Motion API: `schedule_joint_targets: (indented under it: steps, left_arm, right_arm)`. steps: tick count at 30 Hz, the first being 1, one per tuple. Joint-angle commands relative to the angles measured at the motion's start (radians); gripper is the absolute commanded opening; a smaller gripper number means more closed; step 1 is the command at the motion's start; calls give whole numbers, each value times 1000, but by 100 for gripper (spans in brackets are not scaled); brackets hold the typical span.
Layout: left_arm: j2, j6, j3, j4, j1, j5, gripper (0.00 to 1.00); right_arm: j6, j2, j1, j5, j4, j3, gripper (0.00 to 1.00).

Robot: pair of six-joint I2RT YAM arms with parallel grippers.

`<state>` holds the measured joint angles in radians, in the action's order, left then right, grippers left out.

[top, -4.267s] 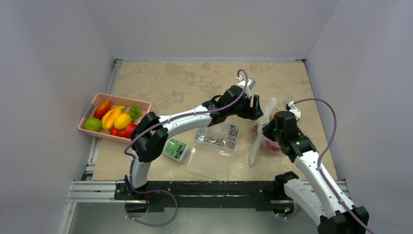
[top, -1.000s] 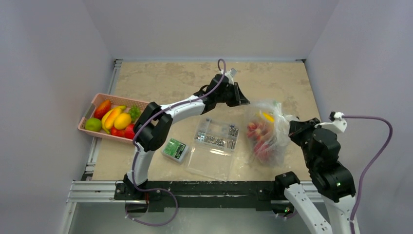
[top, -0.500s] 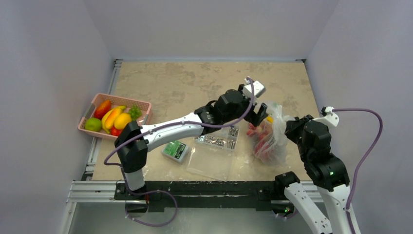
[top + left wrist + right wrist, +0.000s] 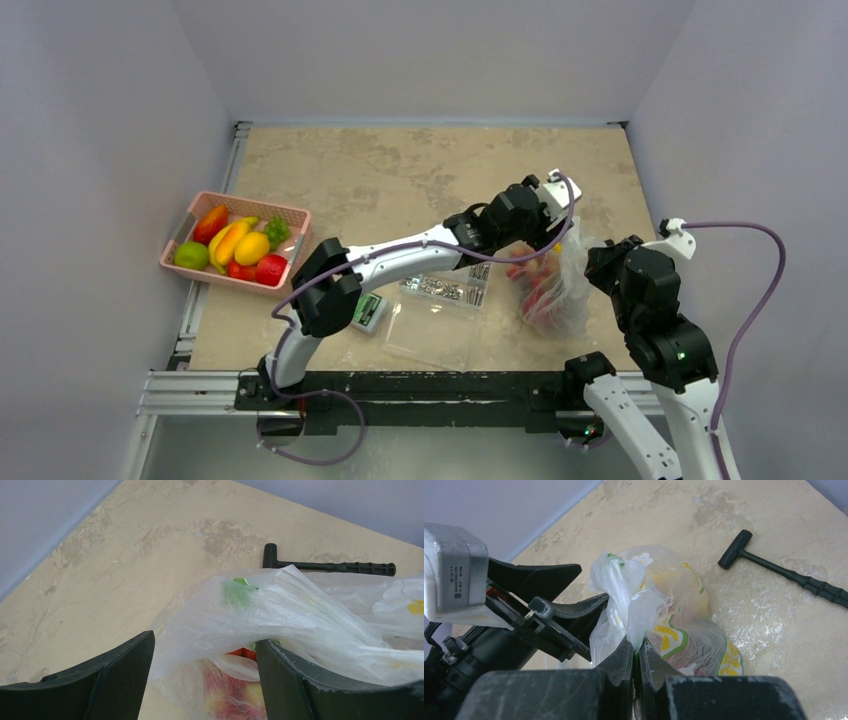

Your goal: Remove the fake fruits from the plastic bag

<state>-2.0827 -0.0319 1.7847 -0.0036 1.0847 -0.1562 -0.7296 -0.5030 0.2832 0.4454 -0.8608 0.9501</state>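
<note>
- The tabletop [image 4: 370, 170] is a beige, marble-patterned slab. Plain pale grey walls close it in at the far, left and right edges, and a metal rail [image 4: 200, 392] runs along the near edge.
- The plastic bag [image 4: 565, 295] sits close to the right edge, about midway between the far and near edges. Its film is crumpled and bunched upward.
- The fake fruits [image 4: 530, 288] are inside the bag. They show as a red cluster through the film, and a yellow piece [image 4: 554, 243] shows near the top.
- The right gripper [image 4: 634, 652] has its fingers pressed together on a gathered fold of the bag's film.
- The left gripper [image 4: 205, 647] reaches across from the left. Its fingers [image 4: 125, 672] are spread apart, one on each side of the bag's loose top, and are not squeezing it.
- A black mallet-shaped tool [image 4: 327, 566] lies flat on the table right of the bag, near the right edge.
- A clear hard box of small metal parts [image 4: 445, 285] lies just left of the bag, with its lid laid open towards the near edge.
- A small green packet [image 4: 364, 308] lies left of the box.
- A pink basket [image 4: 292, 216] stands at the left edge, well apart from the bag. It holds a lime [image 4: 190, 256], an orange-red mango [image 4: 211, 222] and other coloured fruits.
</note>
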Motion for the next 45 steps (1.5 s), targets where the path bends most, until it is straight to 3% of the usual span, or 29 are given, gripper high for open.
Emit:
schedule_joint_targets:
  steps: [1, 3, 5, 8, 10, 13, 16, 19, 23, 29, 33, 39, 45]
  left_arm:
    - [-22, -51, 101, 5, 0, 43, 72]
    - [-40, -56, 128, 6, -4, 66, 66]
    - [-59, -43, 173, -55, -15, 91, 44]
    - [-75, 39, 228, -119, -44, 20, 9]
    - [-59, 186, 236, -164, -81, -60, 0]
    - [12, 560, 124, -101, -206, 94, 0]
    - [47, 947, -79, 259, -320, 344, 0]
    - [49, 1132, -187, 542, -345, 435, 0]
    - [45, 1182, -196, 594, -330, 511, 0]
    - [61, 1160, -197, 535, -313, 567, 0]
    - [95, 1112, -199, 467, -303, 560, 0]
    - [126, 1065, -199, 343, -298, 527, 0]
    - [158, 1037, -194, 227, -298, 480, 0]
  right_arm:
    - [15, 14, 0, -6, 26, 45, 0]
    - [16, 15, 0, -11, 28, 46, 0]
    - [16, 15, 0, -13, 26, 47, 0]
    - [13, 17, 1, -10, 25, 43, 0]
    - [8, 14, 0, -16, 29, 34, 0]
    - [-45, -5, 0, 10, -8, 32, 0]
    - [-70, -1, 0, 57, -23, 23, 0]
    - [-44, -9, 0, 68, -12, 22, 0]
    - [8, -54, 0, 43, -49, 66, 5]
    - [136, -79, 0, -21, -81, 190, 58]
    - [201, -142, 1, -90, -94, 274, 83]
    - [248, -393, -2, -44, -200, 354, 95]
    - [217, -430, -1, -157, -138, 292, 95]
